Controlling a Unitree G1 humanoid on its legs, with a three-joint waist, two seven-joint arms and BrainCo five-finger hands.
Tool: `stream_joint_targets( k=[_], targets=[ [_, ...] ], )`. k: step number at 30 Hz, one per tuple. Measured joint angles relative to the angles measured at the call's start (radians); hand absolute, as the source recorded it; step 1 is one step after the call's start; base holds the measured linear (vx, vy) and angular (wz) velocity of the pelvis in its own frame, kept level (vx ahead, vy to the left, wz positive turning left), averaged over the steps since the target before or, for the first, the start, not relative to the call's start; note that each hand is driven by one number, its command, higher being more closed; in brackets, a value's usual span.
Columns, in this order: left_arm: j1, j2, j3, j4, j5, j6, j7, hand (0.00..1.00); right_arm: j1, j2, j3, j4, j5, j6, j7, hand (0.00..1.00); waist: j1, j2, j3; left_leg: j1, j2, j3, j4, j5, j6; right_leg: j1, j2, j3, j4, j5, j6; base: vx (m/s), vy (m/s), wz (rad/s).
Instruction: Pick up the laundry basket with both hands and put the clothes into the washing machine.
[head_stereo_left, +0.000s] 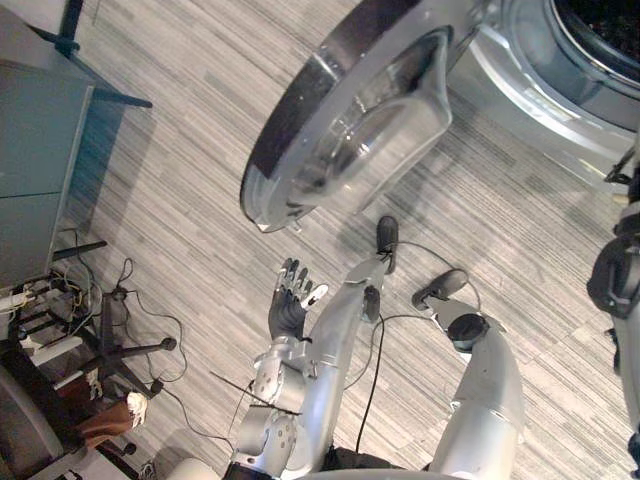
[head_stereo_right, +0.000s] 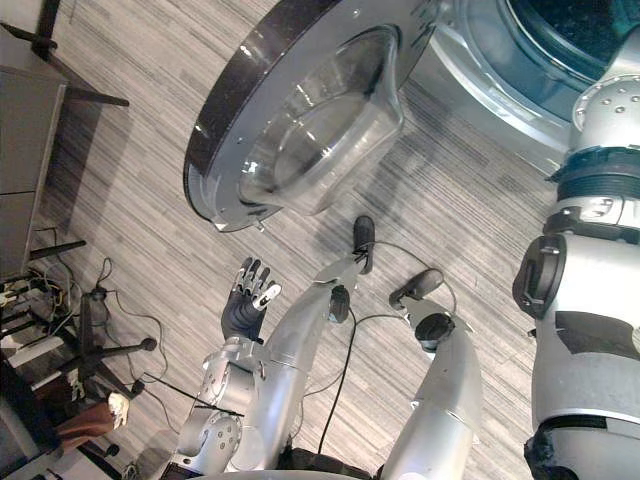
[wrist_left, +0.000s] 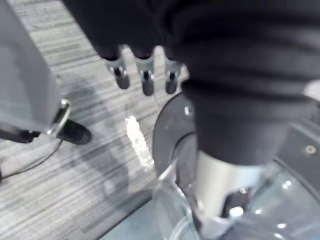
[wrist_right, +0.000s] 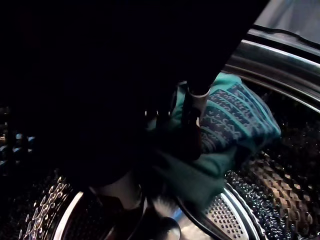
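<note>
The washing machine's round glass door (head_stereo_left: 350, 120) stands swung open above the striped floor. The drum opening (head_stereo_left: 600, 30) is at the upper right. My right arm reaches up into it. Deep inside the perforated drum (wrist_right: 250, 200), my right hand (wrist_right: 192, 120) is opening its dark fingers over a teal patterned cloth (wrist_right: 235, 120). My left hand (head_stereo_left: 290, 300) is held out below the door, open and holding nothing. Its straight fingers (wrist_left: 145, 75) point at the floor beside the door's rim.
A grey cabinet (head_stereo_left: 40, 130) stands at the left. Below it is a black stand (head_stereo_left: 110, 340) with cables on the floor. Another black stand's legs (head_stereo_left: 70, 40) show at the top left. The open door overhangs the floor in front of me.
</note>
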Motion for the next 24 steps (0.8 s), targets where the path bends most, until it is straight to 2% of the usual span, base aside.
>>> stream_joint_targets(
  k=[3,7,9,12,13,17,19,21,23,24],
  targets=[
    [0.000,0.007,-0.020,0.002,-0.001,-0.002,-0.001,0.00,0.000,0.030,-0.013,0.000,-0.001,-0.001,0.000,0.00,0.000,-0.003,0.002,0.004,0.011,-0.001,0.006,0.000,0.000,0.004,0.009,0.001,0.005,0.000,0.000,0.00,0.000,0.00],
    [0.015,0.010,-0.034,0.007,-0.021,-0.002,-0.002,0.00,0.006,0.105,-0.156,0.000,-0.002,0.001,0.000,0.00,0.000,-0.008,0.006,0.044,0.015,-0.001,-0.004,-0.003,0.006,0.025,0.018,0.036,0.023,0.000,0.000,-0.01,-0.032,0.12],
    [0.028,0.010,-0.034,0.011,-0.022,-0.002,-0.001,0.00,0.040,0.119,-0.183,0.000,-0.002,0.008,0.000,0.00,0.002,-0.008,0.005,0.074,0.015,-0.001,-0.013,-0.004,0.008,0.049,0.019,0.041,0.025,0.000,0.000,0.01,-0.050,0.17],
    [0.035,0.011,-0.034,0.026,-0.022,-0.002,-0.001,0.00,0.102,0.130,-0.201,0.001,-0.003,0.048,0.016,0.00,0.008,-0.008,0.005,0.131,0.012,0.003,-0.041,-0.004,0.008,0.092,0.024,0.051,0.019,0.000,0.000,0.03,-0.064,0.09],
    [0.035,0.011,-0.033,0.030,-0.021,-0.003,-0.001,0.00,0.125,0.139,-0.202,0.000,-0.014,0.072,0.030,0.00,0.008,-0.008,0.005,0.149,0.013,0.003,-0.045,-0.004,0.008,0.108,0.032,0.060,0.010,0.000,0.000,0.03,-0.064,0.03],
    [0.031,0.010,-0.029,0.064,-0.020,-0.003,-0.001,0.00,0.215,0.170,-0.172,0.000,-0.097,0.117,0.086,0.00,0.004,-0.007,0.005,0.207,0.019,0.007,-0.060,-0.004,0.008,0.165,0.050,0.068,-0.020,0.003,0.003,0.05,-0.088,-0.01],
    [0.028,0.010,-0.022,0.101,-0.018,-0.003,-0.001,0.00,0.276,0.193,-0.147,0.000,-0.158,0.149,0.126,0.00,-0.003,-0.007,0.005,0.239,0.030,0.007,-0.060,-0.004,0.008,0.206,0.071,0.076,-0.048,0.015,0.019,0.07,-0.094,-0.06],
    [0.022,0.009,-0.018,0.137,-0.018,-0.002,-0.002,0.00,0.362,0.228,-0.115,-0.025,-0.199,0.158,0.188,0.00,-0.013,-0.010,0.004,0.276,0.036,0.007,-0.060,-0.005,0.008,0.244,0.082,0.086,-0.064,0.027,0.030,0.09,-0.092,-0.08],
    [0.015,0.009,0.002,0.164,-0.017,-0.003,-0.003,0.00,0.466,0.291,-0.105,-0.089,-0.244,0.164,0.238,0.00,-0.033,-0.028,0.002,0.313,0.042,0.008,-0.060,-0.005,0.008,0.282,0.091,0.091,-0.082,0.040,0.036,0.10,-0.099,-0.19],
    [0.010,0.009,0.024,0.181,-0.017,-0.002,-0.004,0.00,0.545,0.333,-0.078,-0.129,-0.268,0.166,0.266,0.00,-0.046,-0.052,-0.001,0.337,0.048,0.013,-0.060,-0.005,0.008,0.300,0.097,0.096,-0.090,0.052,0.036,0.10,-0.118,-0.38]
  ],
)
